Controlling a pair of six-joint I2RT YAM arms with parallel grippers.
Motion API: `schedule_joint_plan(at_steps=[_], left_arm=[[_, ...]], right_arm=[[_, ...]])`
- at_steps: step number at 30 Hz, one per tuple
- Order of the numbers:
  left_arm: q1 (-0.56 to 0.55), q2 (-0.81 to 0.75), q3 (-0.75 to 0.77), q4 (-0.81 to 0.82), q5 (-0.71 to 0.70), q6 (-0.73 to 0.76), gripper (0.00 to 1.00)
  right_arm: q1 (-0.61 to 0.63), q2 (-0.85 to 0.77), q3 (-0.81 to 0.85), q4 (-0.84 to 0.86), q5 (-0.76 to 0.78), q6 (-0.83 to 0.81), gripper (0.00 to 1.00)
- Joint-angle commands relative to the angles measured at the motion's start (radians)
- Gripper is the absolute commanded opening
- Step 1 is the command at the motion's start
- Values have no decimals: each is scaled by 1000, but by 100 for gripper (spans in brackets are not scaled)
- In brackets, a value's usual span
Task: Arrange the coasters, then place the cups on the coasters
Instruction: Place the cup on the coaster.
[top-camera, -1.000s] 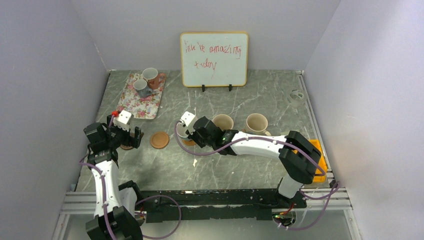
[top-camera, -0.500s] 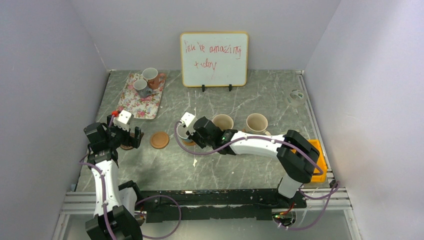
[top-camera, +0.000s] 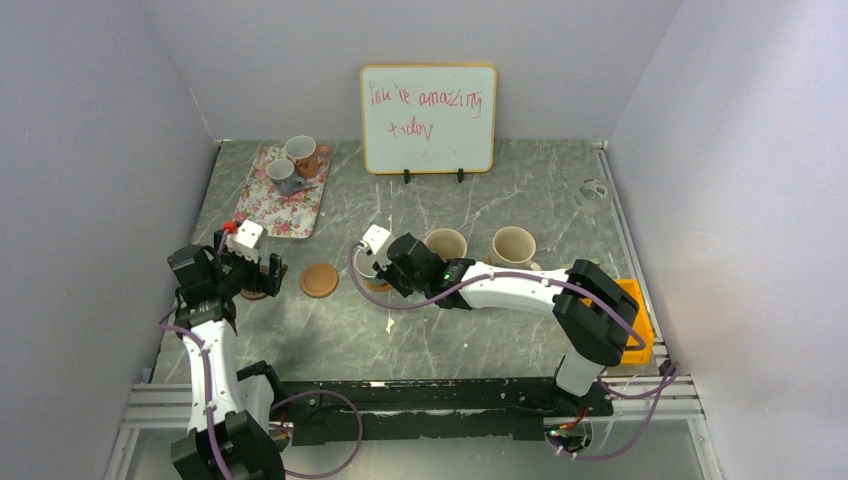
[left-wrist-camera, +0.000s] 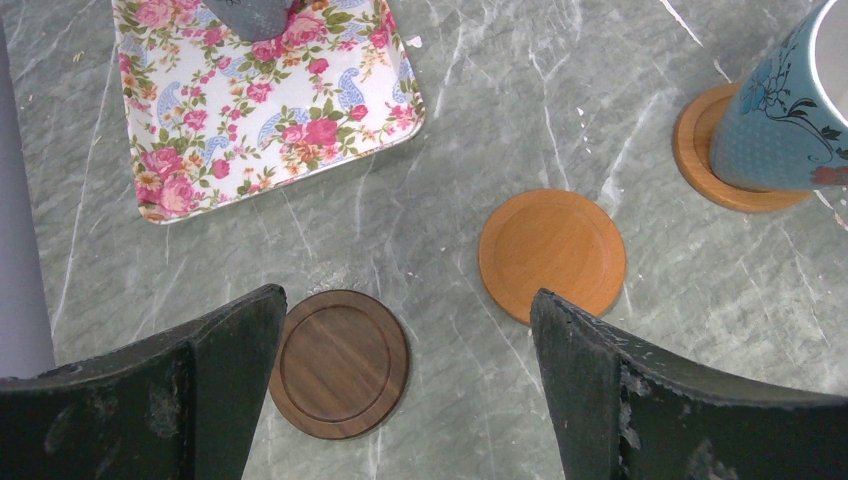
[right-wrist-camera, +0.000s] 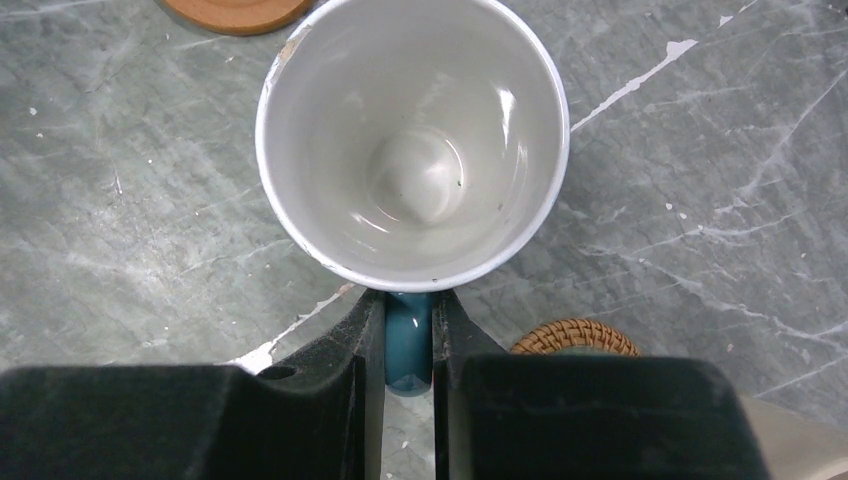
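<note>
Built of white links (top-camera: 213, 365) and black joints (top-camera: 598, 322). Trailing purple cables (top-camera: 352, 268) from bases to wrists. Topped with a white camera box (top-camera: 248, 237) at each wrist. Ending in scuffed black jaws.

Left arm (top-camera: 207, 345) bent, jaws wide — right arm (top-camera: 512, 290) outstretched, jaws clamped.

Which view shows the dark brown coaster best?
Left wrist: the dark brown coaster lies almost whole, grain and rim clear, beside one finger of the left tool. Top external shows only a dark sliver under that tool. Right wrist does not show it.
</note>
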Motion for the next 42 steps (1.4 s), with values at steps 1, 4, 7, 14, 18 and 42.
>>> schedule_joint_plan(at_steps=[1, 4, 7, 14, 18, 42], left_arm=[[5, -1, -4, 33, 22, 10, 97], [5, 1, -4, 33, 22, 10, 97], [5, 1, -6, 35, 19, 8, 97], [5, 2, -6, 39, 18, 7, 97], [5, 4, -5, 37, 18, 6, 97], [5, 15, -6, 43, 16, 4, 97]], right_arm=[[-8, -18, 49, 57, 18, 0, 0], [-12, -14, 49, 57, 22, 0, 0], [-15, -11, 52, 53, 28, 0, 0], [-21, -5, 56, 44, 12, 7, 4], [-20, -1, 59, 38, 2, 11, 9], [-19, -7, 63, 26, 7, 3, 40]])
